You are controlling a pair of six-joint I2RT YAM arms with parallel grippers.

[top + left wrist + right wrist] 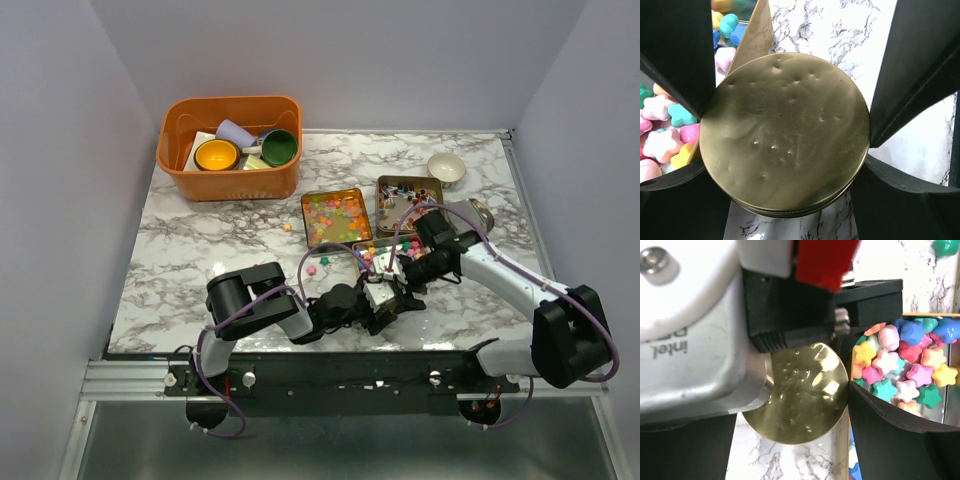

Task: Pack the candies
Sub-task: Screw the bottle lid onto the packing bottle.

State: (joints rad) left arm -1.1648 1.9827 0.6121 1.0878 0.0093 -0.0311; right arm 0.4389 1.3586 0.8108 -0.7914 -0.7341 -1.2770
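Top external view shows you three open rectangular tins on the marble table [200, 240]. The first tin [304, 215] is full of pastel candies [335, 217]. The second tin [380, 208] holds wrapped red, white and dark candies [408, 195]. The third tin [756, 35], half hidden under the two arms, holds bright star candies [660, 142].

Judging by that, the sorting is mostly done. What looks left:
- A few loose candies [323, 262] lie on the table just left of the third tin.
- None of the rectangular tins is closed.

Your left jaws are holding a gold round tin with its lid on, just beside the third tin's wall. The lid is round and the other tins are rectangular, so it belongs to this one.

Your right jaws are gripping the gold lid. One finger [890, 435] sits at the third tin's edge.
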